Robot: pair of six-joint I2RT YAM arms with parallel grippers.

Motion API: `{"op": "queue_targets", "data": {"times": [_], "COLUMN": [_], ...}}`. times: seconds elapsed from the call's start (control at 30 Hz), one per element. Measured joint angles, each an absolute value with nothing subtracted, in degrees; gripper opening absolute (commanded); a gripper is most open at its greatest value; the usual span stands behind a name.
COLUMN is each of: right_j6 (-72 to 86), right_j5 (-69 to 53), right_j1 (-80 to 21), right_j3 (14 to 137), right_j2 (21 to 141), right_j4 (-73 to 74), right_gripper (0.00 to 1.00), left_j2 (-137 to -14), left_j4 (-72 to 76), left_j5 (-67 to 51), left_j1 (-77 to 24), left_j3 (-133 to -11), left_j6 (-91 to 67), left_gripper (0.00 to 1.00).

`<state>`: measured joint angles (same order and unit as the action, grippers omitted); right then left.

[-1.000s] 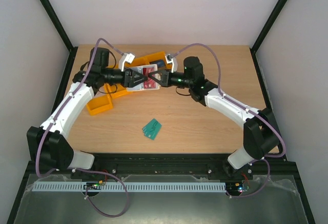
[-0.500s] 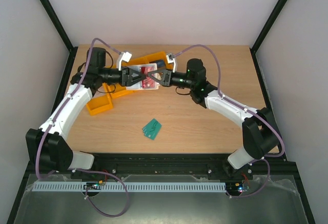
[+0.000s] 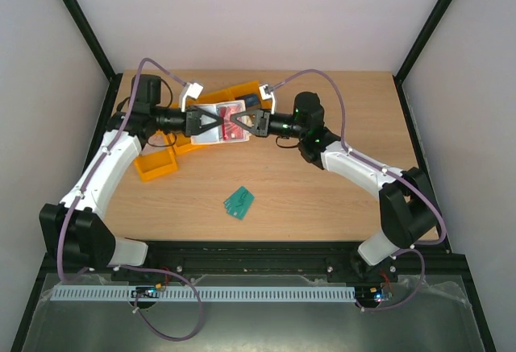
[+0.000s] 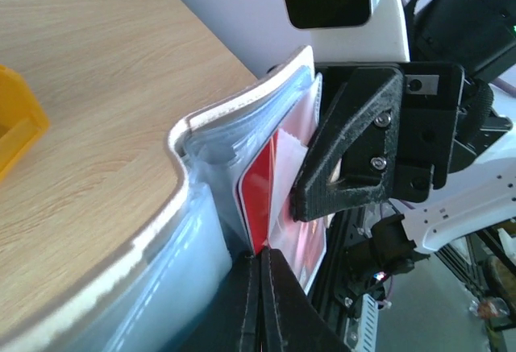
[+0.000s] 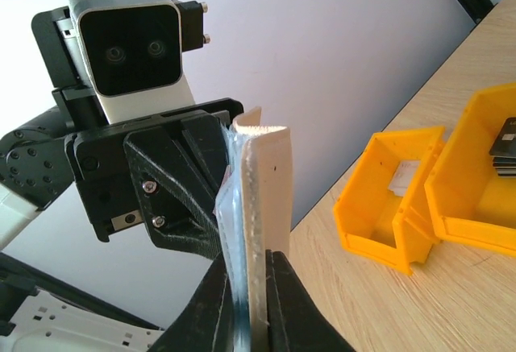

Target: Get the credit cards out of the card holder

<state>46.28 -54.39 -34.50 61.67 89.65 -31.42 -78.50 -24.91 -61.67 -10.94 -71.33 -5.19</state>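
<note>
While right pincer clamps card holder, we see left pincer pinching red card; yellow bins below pincers.

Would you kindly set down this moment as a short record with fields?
card holder: held up above the table between both arms, folded partly open
right tool: shut on the card holder's beige edge
left tool: shut on the lower edge of the red card
red card: not yet out of its pocket
pale cards: in the holder, behind the red card
green cards: lying on the table, nearer the arm bases
yellow bins: on the table, far left
</note>
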Motion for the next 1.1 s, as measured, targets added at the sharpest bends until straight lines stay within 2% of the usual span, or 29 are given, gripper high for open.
{"op": "queue_targets", "data": {"times": [0.2, 0.3, 0.4, 0.53, 0.77, 0.8, 0.87, 0.97, 1.1], "right_j6": [45.41, 45.32, 45.32, 46.33, 48.16, 48.29, 48.49, 48.66, 48.75], "right_j5": [-55.27, -55.72, -56.49, -56.9, -56.69, -56.64, -56.73, -57.1, -57.56], "right_j1": [-34.89, -35.35, -35.42, -35.4, -35.38, -35.35, -35.27, -35.09, -34.96], "right_j3": [61.67, 61.67, 61.65, 61.65, 61.65, 61.65, 61.65, 61.65, 61.65], "right_j2": [89.06, 88.77, 88.62, 88.64, 89.03, 89.03, 89.03, 89.03, 89.03], "right_j4": [-31.62, -31.68, -31.88, -32.95, -35.73, -35.97, -36.32, -36.8, -36.82], "right_gripper": [0.12, 0.02, 0.02, 0.02, 0.02, 0.02, 0.02, 0.03, 0.17], "left_j2": [-78.39, -78.17, -78.08, -78.08, -78.08, -78.08, -78.08, -78.17, -78.19], "left_j4": [-26.24, -26.96, -27.59, -26.68, -23.4, -23.07, -22.63, -22.17, -22.59], "left_j5": [-66.35, -68.03, -68.62, -68.77, -68.99, -69.06, -69.19, -69.1, -69.63], "left_j1": [-10.98, -11.29, -11.27, -11.33, -11.66, -11.73, -11.94, -11.94, -12.05], "left_j3": [-71.33, -71.33, -71.33, -71.33, -71.33, -71.33, -71.33, -71.31, -71.46], "left_j6": [-3.88, -3.03, -2.59, -3.27, -6.74, -6.92, -7.31, -7.57, -6.98], "left_gripper": [0.02, 0.02, 0.02, 0.12, 0.17, 0.15, 0.03, 0.02, 0.02]}}
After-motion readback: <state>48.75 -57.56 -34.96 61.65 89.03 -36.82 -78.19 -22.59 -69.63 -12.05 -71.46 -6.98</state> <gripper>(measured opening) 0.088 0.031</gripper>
